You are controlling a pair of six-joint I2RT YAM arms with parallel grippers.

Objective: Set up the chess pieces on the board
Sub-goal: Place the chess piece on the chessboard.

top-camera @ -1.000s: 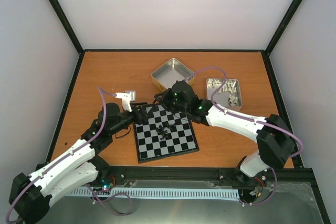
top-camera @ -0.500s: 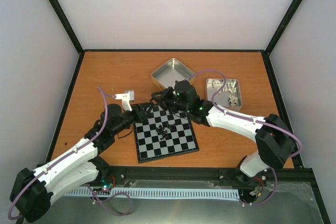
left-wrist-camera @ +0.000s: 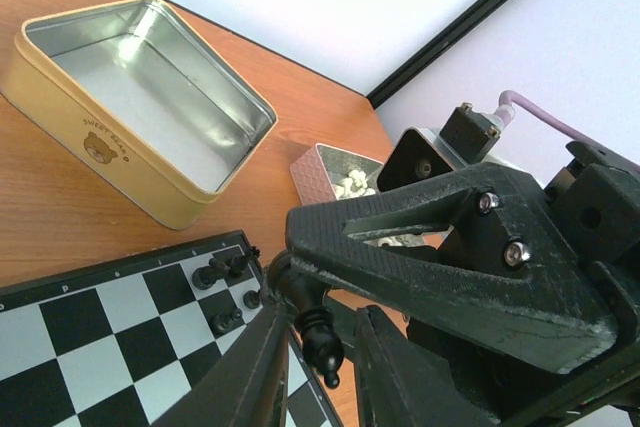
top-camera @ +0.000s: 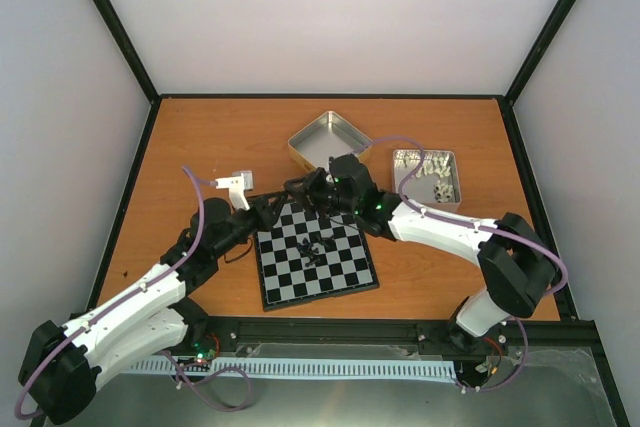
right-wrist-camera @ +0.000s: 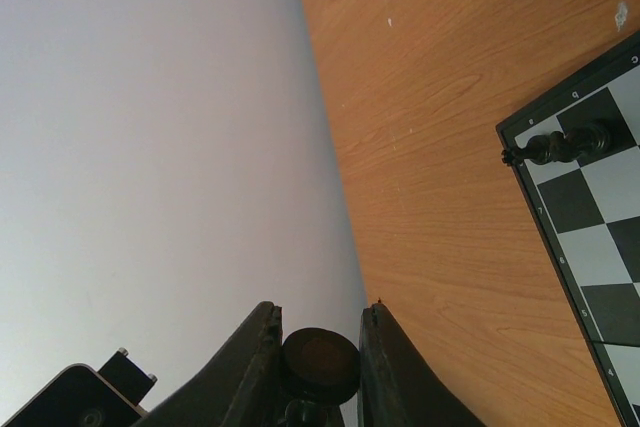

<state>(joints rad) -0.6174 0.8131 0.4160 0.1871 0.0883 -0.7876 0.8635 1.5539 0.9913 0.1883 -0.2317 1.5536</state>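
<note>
The board (top-camera: 300,292) lies mid-table, with a few black chess pieces (top-camera: 310,245) clustered near its middle. Both grippers meet over its far-left corner. My right gripper (top-camera: 298,187) is shut on a black chess piece, whose round base (right-wrist-camera: 320,359) sits between the fingers (right-wrist-camera: 258,367). In the left wrist view that piece (left-wrist-camera: 318,342) hangs head-down from the right gripper's dark fingers (left-wrist-camera: 400,247). My left gripper (left-wrist-camera: 318,305) stands open, jaws narrow around the piece's head, with a slim gap on one side. More chess pieces (left-wrist-camera: 220,272) lie at the board's corner (right-wrist-camera: 565,144).
An empty cream tin (top-camera: 328,139) stands behind the board, close to both grippers (left-wrist-camera: 140,97). A second tin (top-camera: 428,175) at the back right holds pale pieces (left-wrist-camera: 345,175). Bare orange table (top-camera: 200,137) lies left of the board.
My left gripper has barely moved beside the right gripper, and its jaws have narrowed around the held piece. The right gripper shifted slightly left, still gripping.
</note>
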